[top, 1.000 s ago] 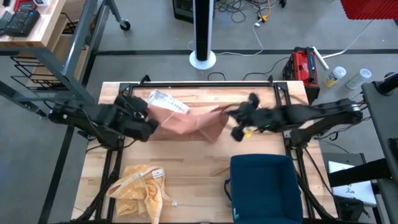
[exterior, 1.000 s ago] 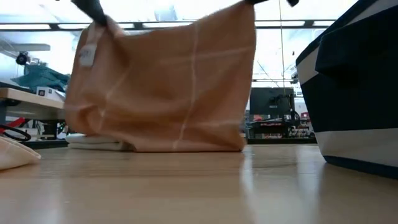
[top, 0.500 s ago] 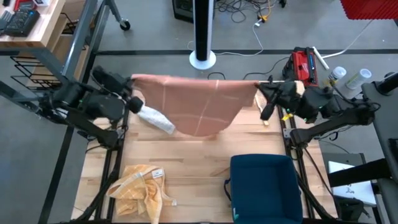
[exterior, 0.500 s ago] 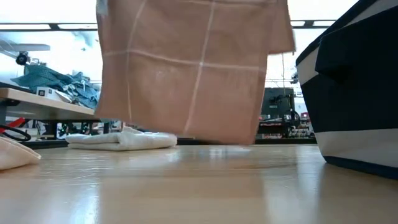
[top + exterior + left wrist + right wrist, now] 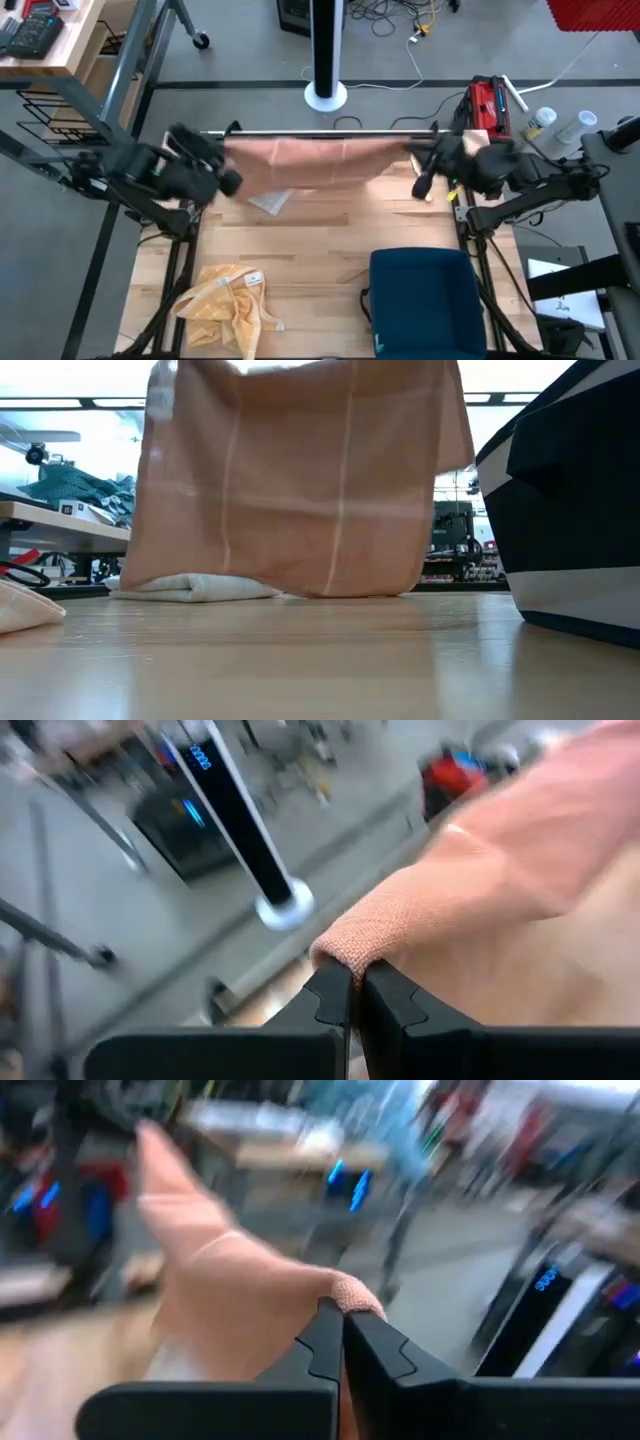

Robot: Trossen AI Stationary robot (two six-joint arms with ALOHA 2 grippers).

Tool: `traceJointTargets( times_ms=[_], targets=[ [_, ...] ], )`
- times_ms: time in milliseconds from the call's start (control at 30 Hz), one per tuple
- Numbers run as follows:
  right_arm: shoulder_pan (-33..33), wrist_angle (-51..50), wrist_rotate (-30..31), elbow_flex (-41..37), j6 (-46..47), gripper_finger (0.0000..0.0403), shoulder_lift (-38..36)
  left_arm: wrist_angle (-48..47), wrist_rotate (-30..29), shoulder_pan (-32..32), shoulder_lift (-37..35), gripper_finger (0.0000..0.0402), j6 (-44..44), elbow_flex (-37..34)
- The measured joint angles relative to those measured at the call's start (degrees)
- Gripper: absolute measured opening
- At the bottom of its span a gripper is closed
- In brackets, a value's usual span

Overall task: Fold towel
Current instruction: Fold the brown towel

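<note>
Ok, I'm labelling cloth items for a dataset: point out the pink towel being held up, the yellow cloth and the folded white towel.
pink towel (image 5: pixel 310 165), high view, middle of the hanging sheet.
yellow cloth (image 5: pixel 225 297), high view, centre of the crumpled heap.
folded white towel (image 5: pixel 190 588), low view, its front edge.

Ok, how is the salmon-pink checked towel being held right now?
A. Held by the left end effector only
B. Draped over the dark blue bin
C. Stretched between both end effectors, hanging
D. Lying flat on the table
C: the left end effector and right end effector each pinch a top corner of the salmon-pink checked towel, which hangs between them.
</note>
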Motion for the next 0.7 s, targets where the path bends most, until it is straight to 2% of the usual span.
traceJointTargets(
  times_ms=[67, 133, 200, 300, 367, 467, 567, 700],
  targets=[
    [0.5, -7.9, -5.3, -0.2, 7.3, 0.0000, 1.3, 0.0, 5.4, -2.1, 0.0, 0.0000, -7.6, -4.5],
    [1.5, -13.9, -10.2, -0.4, 13.3, 0.0000, 2.9, 0.1, 14.4, -4.9, -0.1, 0.0000, -16.2, -8.6],
    [2.6, -17.7, -14.3, -0.3, 17.4, 0.0000, 3.7, 0.4, 24.0, -8.6, 0.6, 0.0000, -24.5, -12.9],
    [3.7, -19.7, -21.4, -0.4, 20.8, 0.0000, 5.4, 3.6, 32.0, -14.3, 2.2, 0.0000, -33.7, -19.6],
    [4.2, -19.7, -26.9, -0.4, 21.3, 0.0000, 6.9, 8.4, 35.1, -17.5, 3.3, 0.0001, -37.5, -23.6],
    [4.5, -18.9, -32.4, -0.5, 23.3, 0.0000, 9.3, 18.5, 35.4, -21.4, 5.0, 0.0011, -41.9, -28.6],
    [4.5, -19.8, -38.4, -0.5, 25.6, 0.0008, 11.7, 28.8, 36.2, -22.9, 6.6, 0.0031, -42.6, -32.1],
    [4.5, -22.8, -44.5, -0.2, 26.4, 0.0037, 14.3, 36.6, 41.4, -23.5, 8.6, 0.0061, -42.0, -34.4]
  ],
)
